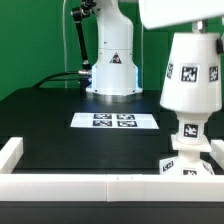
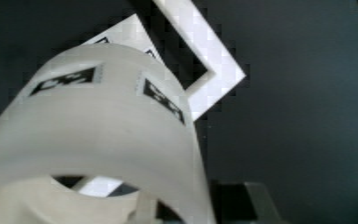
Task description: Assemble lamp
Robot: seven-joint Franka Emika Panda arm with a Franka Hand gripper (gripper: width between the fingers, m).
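A: Where is the shade [image 1: 191,72]?
B: Hanging over the bulb [image 1: 190,130] and base [image 1: 188,165], at the exterior view's right bench [image 1: 60,140] edge.
A: And the fingers?
B: They are closed on the shade. Judging by this, keep the shade upright and centred while lowering

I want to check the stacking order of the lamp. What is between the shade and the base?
In the exterior view, the bulb stands between the shade above and the base below. The wrist view shows the shade closely.
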